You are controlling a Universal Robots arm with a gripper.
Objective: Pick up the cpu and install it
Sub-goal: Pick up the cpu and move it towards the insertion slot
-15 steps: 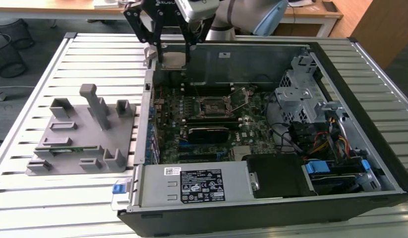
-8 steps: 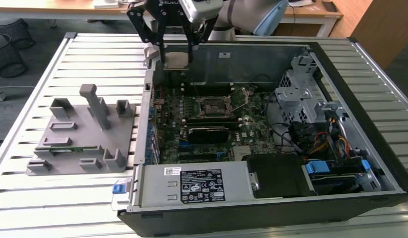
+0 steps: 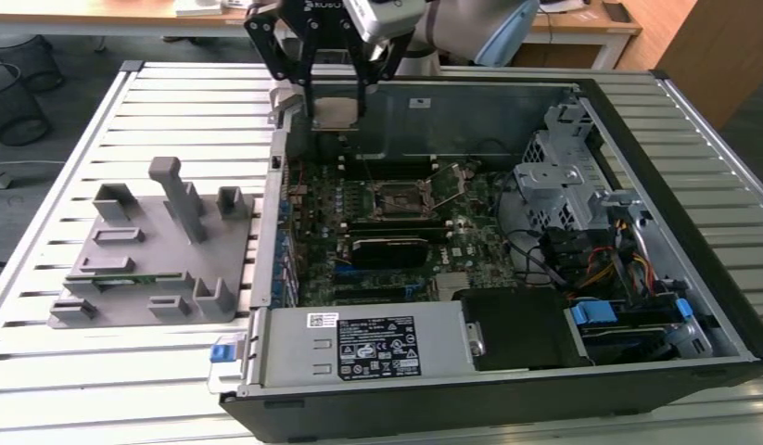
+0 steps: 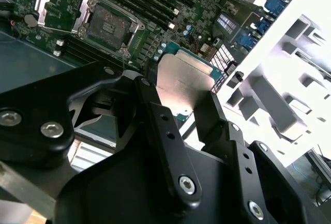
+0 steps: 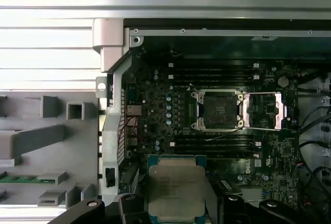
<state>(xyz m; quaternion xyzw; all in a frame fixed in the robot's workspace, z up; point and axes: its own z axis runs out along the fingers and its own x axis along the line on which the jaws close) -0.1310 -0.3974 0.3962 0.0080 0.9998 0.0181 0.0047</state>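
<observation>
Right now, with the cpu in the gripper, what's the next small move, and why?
Probably a level shift toward the socket, with no descent yet. The gripper is shut on the cpu, held high above the motherboard. In the first wrist view the chip sits off to one side of the socket, not over it, and the socket's cover plate is swung open.

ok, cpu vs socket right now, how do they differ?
The cpu is clamped in the gripper, up off the board; the socket sits fixed on the board. The cpu shows a plain silvery top with a green rim; the socket is dark and metal-framed, its lid swung open. The cpu hangs apart from the socket, which is empty. Both are square.
</observation>
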